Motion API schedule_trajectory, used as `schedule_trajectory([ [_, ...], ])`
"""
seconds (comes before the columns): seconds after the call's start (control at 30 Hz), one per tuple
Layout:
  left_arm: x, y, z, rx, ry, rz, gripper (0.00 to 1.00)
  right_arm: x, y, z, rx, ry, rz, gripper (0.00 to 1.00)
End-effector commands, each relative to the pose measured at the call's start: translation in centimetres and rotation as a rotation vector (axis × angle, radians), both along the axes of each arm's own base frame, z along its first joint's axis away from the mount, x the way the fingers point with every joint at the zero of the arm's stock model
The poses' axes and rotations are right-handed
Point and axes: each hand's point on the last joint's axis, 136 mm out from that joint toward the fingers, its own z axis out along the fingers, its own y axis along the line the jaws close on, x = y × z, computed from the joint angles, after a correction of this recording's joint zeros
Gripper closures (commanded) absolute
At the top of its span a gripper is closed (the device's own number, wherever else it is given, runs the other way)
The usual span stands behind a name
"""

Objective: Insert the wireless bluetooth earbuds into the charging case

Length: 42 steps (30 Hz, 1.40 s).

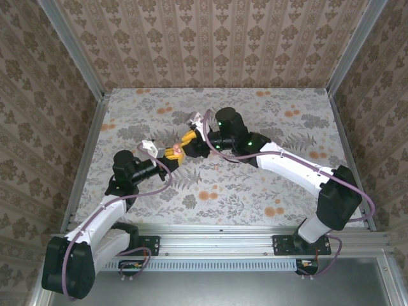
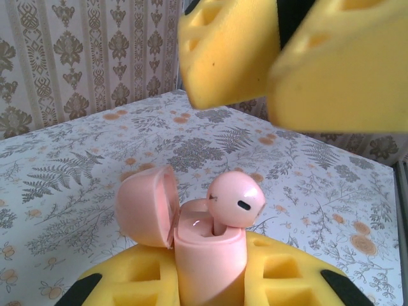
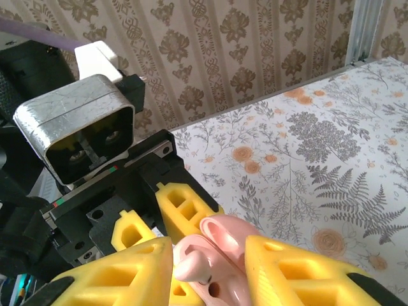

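Note:
My left gripper [image 2: 209, 280] is shut on the charging case [image 2: 209, 255], a salmon-pink case held upright above the table with its rounded lid [image 2: 148, 205] hinged open to the left. A pink earbud [image 2: 236, 199] stands in the case's top opening, stem down and bulb above the rim. My right gripper [image 3: 213, 268] hangs open just above, one yellow finger on each side of the earbud [image 3: 197, 262] and the open lid [image 3: 229, 229]. In the top view the case [image 1: 171, 152] sits between the two grippers near the table's middle.
The flower-patterned table [image 1: 255, 191] stretches all round, with patterned walls and metal posts [image 1: 80, 57] at its back and sides. The left wrist's camera housing [image 3: 76, 127] and black mount sit close behind the case in the right wrist view.

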Motion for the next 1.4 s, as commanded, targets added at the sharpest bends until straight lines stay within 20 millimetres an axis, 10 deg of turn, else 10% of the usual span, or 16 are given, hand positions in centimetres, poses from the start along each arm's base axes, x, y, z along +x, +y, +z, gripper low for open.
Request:
schedule_trajectory([
  [0.0,-0.2,0.0,1.1,-0.016,-0.052,-0.003,0.94,-1.2,-0.7,1.5,0.052,0.043,0.024,0.68],
  [0.63,-0.2,0.0,1.5,-0.019,-0.058,-0.004,0.94,-0.1,-0.2,-2.0,-0.066,0.060,-0.043,0.65],
  [1.37,-0.2,0.1,1.1,-0.013,-0.053,0.010,0.94,-0.2,-0.5,-1.7,-0.043,0.112,-0.042,0.65],
])
